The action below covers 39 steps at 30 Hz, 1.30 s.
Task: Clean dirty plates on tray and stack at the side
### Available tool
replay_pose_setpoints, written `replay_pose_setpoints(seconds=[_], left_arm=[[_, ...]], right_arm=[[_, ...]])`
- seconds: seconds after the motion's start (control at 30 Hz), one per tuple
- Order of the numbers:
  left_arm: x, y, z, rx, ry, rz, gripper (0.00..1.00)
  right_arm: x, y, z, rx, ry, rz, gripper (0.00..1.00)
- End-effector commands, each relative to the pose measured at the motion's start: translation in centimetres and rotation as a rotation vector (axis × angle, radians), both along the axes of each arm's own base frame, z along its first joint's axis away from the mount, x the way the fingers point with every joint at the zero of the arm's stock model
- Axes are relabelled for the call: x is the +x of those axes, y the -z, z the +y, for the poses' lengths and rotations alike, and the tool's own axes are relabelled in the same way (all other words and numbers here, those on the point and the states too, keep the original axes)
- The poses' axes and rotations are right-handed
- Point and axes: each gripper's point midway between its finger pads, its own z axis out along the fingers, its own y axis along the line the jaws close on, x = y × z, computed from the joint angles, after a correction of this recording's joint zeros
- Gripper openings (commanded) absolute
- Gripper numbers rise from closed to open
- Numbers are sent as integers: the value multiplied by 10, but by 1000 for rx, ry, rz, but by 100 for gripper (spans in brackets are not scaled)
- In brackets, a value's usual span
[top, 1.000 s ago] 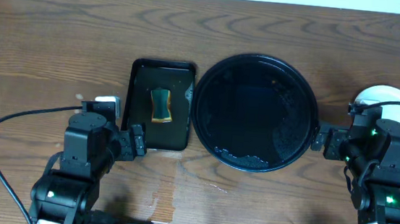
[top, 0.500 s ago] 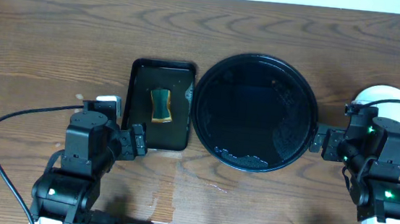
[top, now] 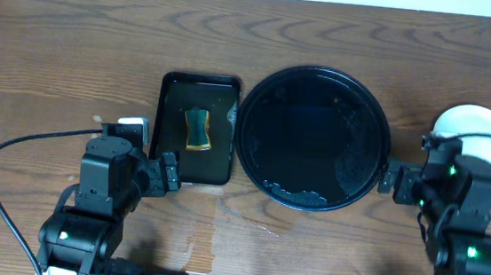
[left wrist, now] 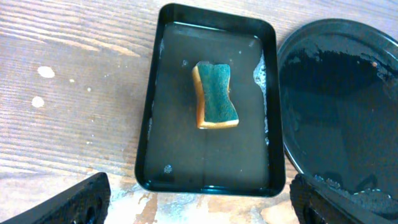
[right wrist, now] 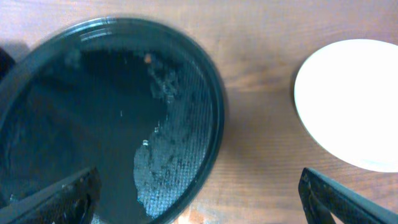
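The left gripper (left wrist: 200, 205) hangs with its fingers spread wide and nothing between them, high above the near end of the small rectangular tray (left wrist: 149, 124). From there it is lined up on the sponge (left wrist: 214, 94), which lies green side up in the middle of that tray, in a thin film of water. The sponge sits where either a wipe or a rest would leave it, within easy reach of this arm.

The right gripper (right wrist: 202, 202) is also spread and empty. It is high above the bare table (top: 75, 42), in the gap between the right edge of the round tray (right wrist: 217, 124) and the plates (right wrist: 348, 99). The plates sit at the far right, well clear of the tray. Only the pale top plate shows, so how many lie beneath it cannot be told.

The round tray itself carries no plate. Only suds (right wrist: 168, 162) and wet streaks cling to its near right part. Judged from this, the cleaning and stacking look finished or close to it, and the left arm appears parked while the right arm is still moving.

Little stands in the way. A cable (top: 13, 148) loops on the left, away from both trays, and the wet table near the front edge is outside any likely path.
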Motion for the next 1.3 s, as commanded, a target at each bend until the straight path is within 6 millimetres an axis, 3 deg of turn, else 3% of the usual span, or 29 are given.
replay_pose_setpoints(seconds=[0.0,0.23,0.53,0.7,0.77,0.87,1.27], left_arm=[[-1,3,1,9,6,5,93],[-1,3,1,9,6,5,93],[-1,3,1,9,6,5,93],[-1,3,1,9,7,5,93],[-1,3,1,9,6,5,93],[-1,3,1,9,6,5,93],[-1,3,1,9,7,5,93]], right_arm=[[-8,-10,2,6,-3,-148,99],[-18,-36,14,-5,-55,-593,99],[-29,-42,14,-24,-56,-859,99],[-28,-36,13,-133,-73,-856,99],[-26,-20,14,-183,-95,-793,99],[-26,19,13,-159,-101,-633,99],[-25,18,15,-149,-106,-636,99]])
